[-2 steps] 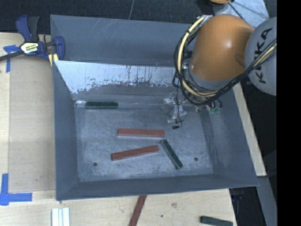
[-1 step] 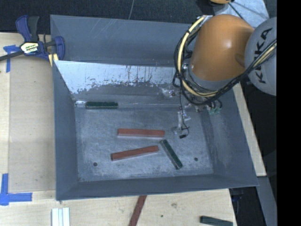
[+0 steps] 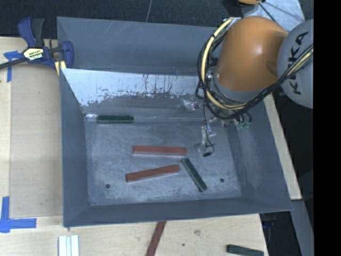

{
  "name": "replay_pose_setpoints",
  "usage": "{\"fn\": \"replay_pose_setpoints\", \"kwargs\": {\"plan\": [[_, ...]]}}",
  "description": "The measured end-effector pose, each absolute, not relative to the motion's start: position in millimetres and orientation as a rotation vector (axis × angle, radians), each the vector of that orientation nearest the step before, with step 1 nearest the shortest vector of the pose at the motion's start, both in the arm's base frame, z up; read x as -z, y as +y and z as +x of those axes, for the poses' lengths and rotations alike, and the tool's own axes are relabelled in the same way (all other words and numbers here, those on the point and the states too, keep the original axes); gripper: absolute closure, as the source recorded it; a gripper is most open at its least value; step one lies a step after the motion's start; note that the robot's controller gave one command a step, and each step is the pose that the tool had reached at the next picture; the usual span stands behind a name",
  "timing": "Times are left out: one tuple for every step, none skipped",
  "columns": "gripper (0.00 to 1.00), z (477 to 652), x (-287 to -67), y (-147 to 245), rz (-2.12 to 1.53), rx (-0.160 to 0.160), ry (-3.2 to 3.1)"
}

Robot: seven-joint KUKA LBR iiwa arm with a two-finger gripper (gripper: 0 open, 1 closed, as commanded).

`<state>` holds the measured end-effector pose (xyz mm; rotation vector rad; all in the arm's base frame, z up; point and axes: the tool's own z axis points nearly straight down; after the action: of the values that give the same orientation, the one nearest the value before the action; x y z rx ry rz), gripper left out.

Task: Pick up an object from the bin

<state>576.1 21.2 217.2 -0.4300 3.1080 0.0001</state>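
Observation:
My gripper (image 3: 206,149) hangs low over the right half of the bin floor, under the arm's orange cover. Just left of it lies a reddish-brown flat bar (image 3: 160,150), its right end close to the gripper. Below the gripper, a short dark green bar (image 3: 193,174) lies at a slant, a little apart from the gripper's tip. A second reddish-brown bar (image 3: 153,173) lies lower left, its right end near the green bar's top end. I see nothing held in the gripper.
Another dark green bar (image 3: 114,119) lies along the foot of the back wall at the left. The bin's sloped walls rise on all sides; the right wall is close to the gripper.

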Motion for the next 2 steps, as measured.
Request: {"fn": "replay_pose_setpoints", "kwargs": {"plan": [[0.0,573.6,-179,25,-0.501,0.003,3.089],[0.0,593.6,-118,33,-0.349,0.0,3.115]]}}
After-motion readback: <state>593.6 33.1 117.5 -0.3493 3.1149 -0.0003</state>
